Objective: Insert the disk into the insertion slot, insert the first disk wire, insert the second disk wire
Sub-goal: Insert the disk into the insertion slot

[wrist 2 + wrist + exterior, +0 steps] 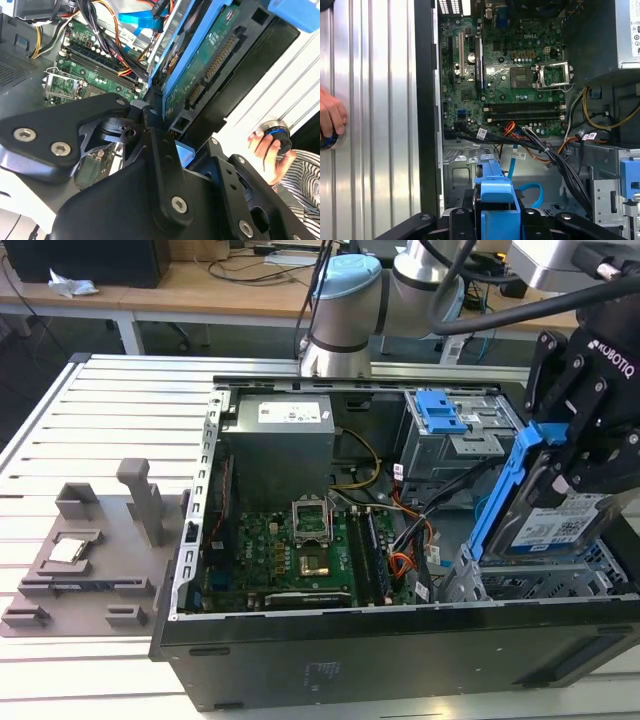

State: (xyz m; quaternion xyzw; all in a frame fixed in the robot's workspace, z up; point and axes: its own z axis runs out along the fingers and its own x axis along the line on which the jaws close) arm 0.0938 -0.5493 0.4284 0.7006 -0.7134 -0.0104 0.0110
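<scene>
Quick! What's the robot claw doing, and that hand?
Gripper: part open, around the disk.
Person's hand: gripping a round knob.

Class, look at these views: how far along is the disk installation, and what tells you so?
Done: nothing seated yet. In hand: the gripper is part open around the disk, which is tilted above the insertion slot at the exterior view's right, not in the bay. Left: seating the disk and both wires; in the second wrist view the disk's connector has nothing plugged in.
</scene>
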